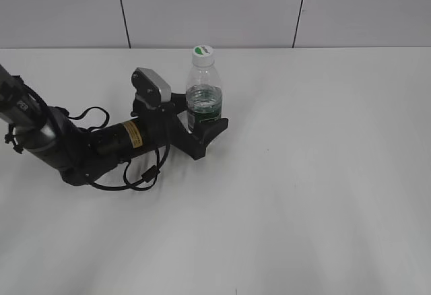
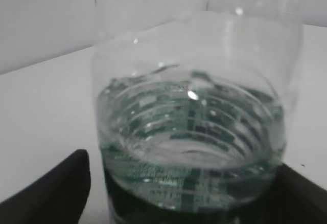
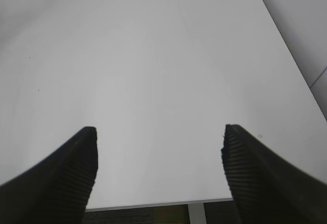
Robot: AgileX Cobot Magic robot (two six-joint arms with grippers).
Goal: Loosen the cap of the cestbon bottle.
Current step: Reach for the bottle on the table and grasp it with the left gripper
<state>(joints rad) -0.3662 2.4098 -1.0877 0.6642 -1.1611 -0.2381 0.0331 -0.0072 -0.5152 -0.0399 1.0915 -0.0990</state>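
Note:
The cestbon bottle (image 1: 203, 96) stands upright on the white table, clear with a dark green label band and some water inside. Its white cap (image 1: 203, 53) with a green mark sits on the neck. My left gripper (image 1: 202, 118) lies low on the table with its black fingers on either side of the bottle's lower part. In the left wrist view the bottle (image 2: 189, 106) fills the frame between the fingers of the left gripper (image 2: 182, 165); a narrow gap shows at the left finger. My right gripper (image 3: 159, 132) is open and empty over bare table, out of the exterior view.
The left arm (image 1: 81, 143) with its looped black cables lies across the table's left side. A grey panelled wall (image 1: 215, 5) runs behind the table. The right wrist view shows the table's near edge (image 3: 153, 204).

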